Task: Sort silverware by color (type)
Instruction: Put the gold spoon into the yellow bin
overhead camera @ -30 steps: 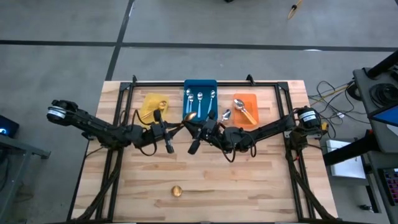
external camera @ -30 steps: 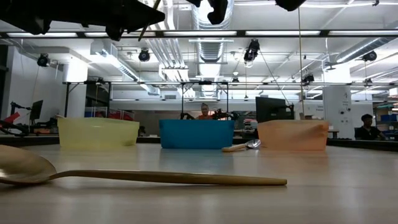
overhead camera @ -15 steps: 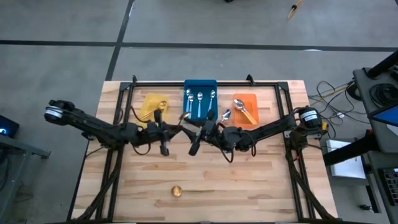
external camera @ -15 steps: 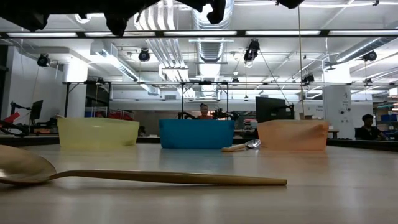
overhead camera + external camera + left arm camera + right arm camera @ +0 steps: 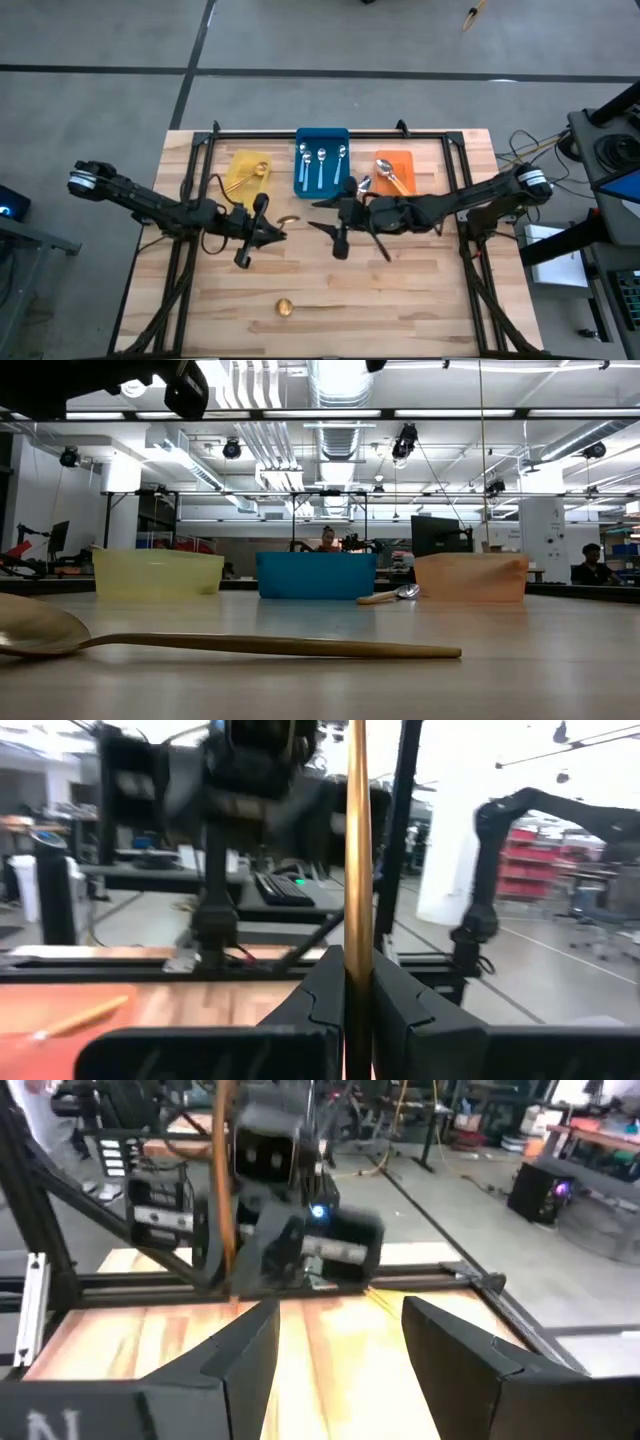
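Note:
My left gripper (image 5: 276, 232) hangs over the table's middle, shut on a gold spoon (image 5: 288, 219). The spoon's thin handle (image 5: 357, 840) rises from between the fingers. Just to its right, my right gripper (image 5: 320, 215) stands open with nothing in it and faces the left gripper. A second gold spoon (image 5: 230, 645) lies flat near the front edge (image 5: 285, 307). A spoon with a silver bowl (image 5: 363, 185) lies on the table between the blue and orange bins. More spoons lie inside the yellow (image 5: 247, 170), blue (image 5: 321, 163) and orange (image 5: 394, 175) bins. My left gripper pinches the gold spoon's thin handle (image 5: 357, 942) between its two fingers, which lie roughly level and across it. The handle stands about upright above the fingers (image 5: 222, 1180), and the spoon is clear of the table. Its lower end reaches below the fingers.
The three bins stand in a row along the far side, inside a black frame (image 5: 330, 133). Bare wood lies between the arms and the front spoon. People and equipment show in the room beyond the table.
My right gripper has opened, let go of the gold spoon and moved a little toward the near edge. My left gripper, still shut on the spoon, has rolled and shifted slightly toward the near edge, and the spoon now stands upright in it alone.

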Tool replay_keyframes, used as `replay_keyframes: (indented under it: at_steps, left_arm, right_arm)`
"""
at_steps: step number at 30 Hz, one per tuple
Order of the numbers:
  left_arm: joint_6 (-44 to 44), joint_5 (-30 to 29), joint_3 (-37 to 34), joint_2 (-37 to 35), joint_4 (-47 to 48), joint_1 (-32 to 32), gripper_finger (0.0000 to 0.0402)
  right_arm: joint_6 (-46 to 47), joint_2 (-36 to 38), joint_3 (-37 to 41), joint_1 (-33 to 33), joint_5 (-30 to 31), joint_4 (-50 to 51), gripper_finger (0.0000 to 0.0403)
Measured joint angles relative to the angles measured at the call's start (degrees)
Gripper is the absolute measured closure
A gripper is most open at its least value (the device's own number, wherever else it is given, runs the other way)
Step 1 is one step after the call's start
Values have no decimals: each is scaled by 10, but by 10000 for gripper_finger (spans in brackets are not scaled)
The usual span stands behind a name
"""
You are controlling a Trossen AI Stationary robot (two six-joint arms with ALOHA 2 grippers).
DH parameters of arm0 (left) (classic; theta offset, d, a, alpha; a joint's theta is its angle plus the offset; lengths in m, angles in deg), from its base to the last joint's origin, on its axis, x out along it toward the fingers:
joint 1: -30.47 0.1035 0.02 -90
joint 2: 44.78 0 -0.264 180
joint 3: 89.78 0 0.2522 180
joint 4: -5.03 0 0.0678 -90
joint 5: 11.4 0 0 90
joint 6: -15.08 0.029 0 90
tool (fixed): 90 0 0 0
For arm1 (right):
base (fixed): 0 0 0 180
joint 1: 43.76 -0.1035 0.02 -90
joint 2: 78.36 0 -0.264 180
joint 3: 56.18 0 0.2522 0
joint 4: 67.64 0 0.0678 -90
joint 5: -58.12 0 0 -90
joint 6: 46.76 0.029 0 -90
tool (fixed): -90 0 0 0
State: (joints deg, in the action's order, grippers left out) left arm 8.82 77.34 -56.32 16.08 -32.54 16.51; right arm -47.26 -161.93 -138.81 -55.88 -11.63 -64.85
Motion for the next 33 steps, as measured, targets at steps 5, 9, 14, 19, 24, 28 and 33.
replay_keyframes:
  at_steps: [5, 9, 14, 19, 24, 28, 33]
  left_arm:
    - [-18, 5, -5, 4, 1, 0, 399]
    - [-18, 5, -4, 6, -2, 0, 399]
    - [-22, 7, -2, 11, 0, 0, 399]
    - [-24, 23, -3, 11, 6, 0, 399]
    - [-24, 23, -3, 14, 21, 0, 399]
    - [-24, 23, -3, 23, 23, 1, 399]
    - [-24, 23, 0, 28, 20, 1, 399]
  right_arm:
    - [-34, 9, 2, -3, -66, -29, 200]
    - [-77, -19, 16, -6, -73, -147, 200]
    - [-125, -65, 23, -7, -72, -276, 200]
    - [-148, -74, 11, -6, -72, -288, 200]
    - [-161, -74, -5, -6, -93, -292, 200]
    - [-171, -74, -17, -6, -114, -288, 200]
    - [-168, -78, -16, -6, -115, -279, 236]
